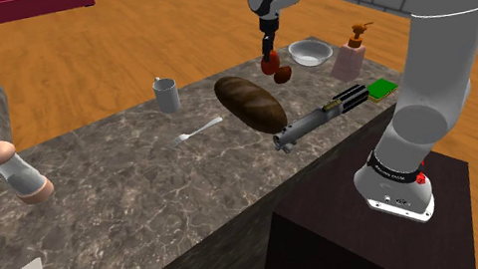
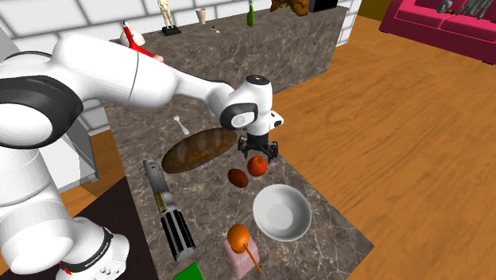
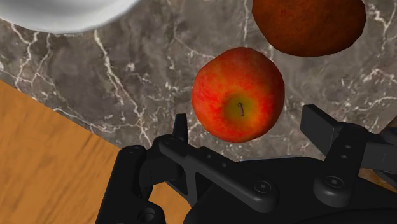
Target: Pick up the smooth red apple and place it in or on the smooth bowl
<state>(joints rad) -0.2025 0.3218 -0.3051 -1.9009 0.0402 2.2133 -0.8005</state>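
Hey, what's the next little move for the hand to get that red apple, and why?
Probably lower the hand straight down. Its fingers stand open to either side of the apple without touching it, so it likely needs to descend before closing.

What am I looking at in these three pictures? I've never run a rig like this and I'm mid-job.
This is one white robot arm on a box beside a marbled counter. Two pictures come from outside cameras; the third looks from the hand itself, past its black gripper. Its fingers stand open, one each side of the red apple, clasping nothing. The white bowl sits empty nearby. A brown loaf and a darker round thing lie close by.
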